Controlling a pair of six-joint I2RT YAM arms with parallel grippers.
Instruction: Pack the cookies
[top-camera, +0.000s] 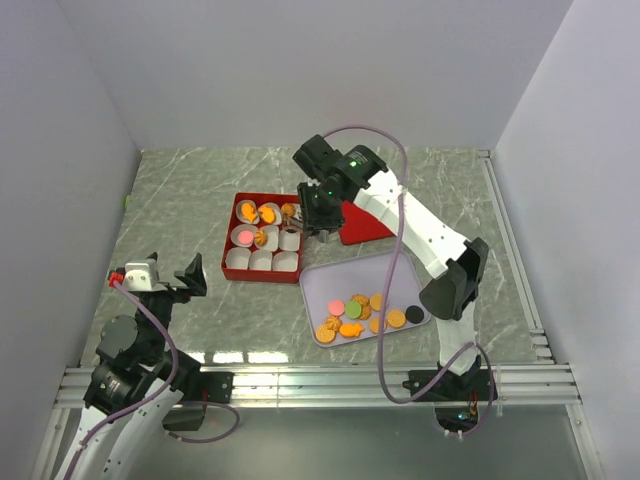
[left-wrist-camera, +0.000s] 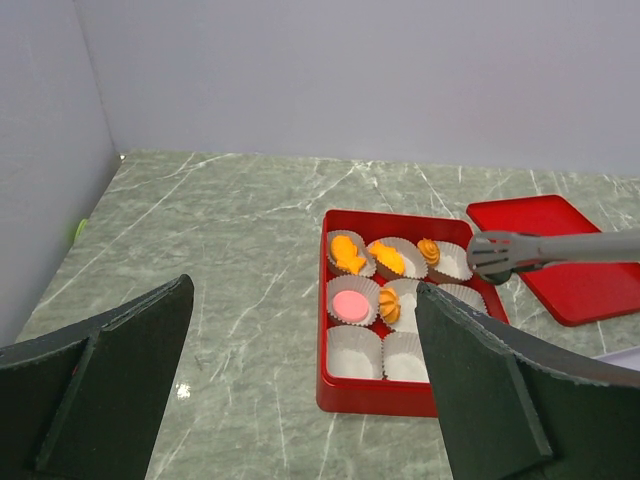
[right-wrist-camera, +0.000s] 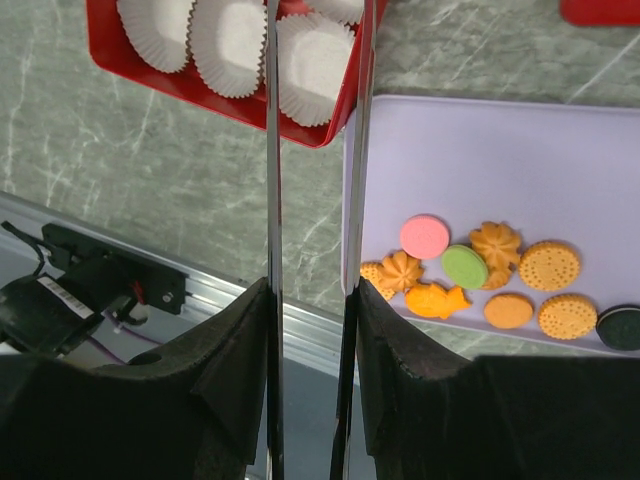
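Loose cookies (top-camera: 365, 312) are lying flat in a band on the lilac tray (top-camera: 340, 275) just right of the red box (top-camera: 229, 240) and nearer the arms. The band's long axis is running along the tray's near edge, with a fish-shaped one lying lengthwise. Five more are sitting in the box's paper cups (left-wrist-camera: 355, 350), one tilted on edge. The right gripper (right-wrist-camera: 312, 300), part-closed, is clamping metal tongs (left-wrist-camera: 497, 256), whose seemingly empty tips are hovering over the box's middle right cup. The left gripper (left-wrist-camera: 305, 300) is gaping wide and empty, left of the box.
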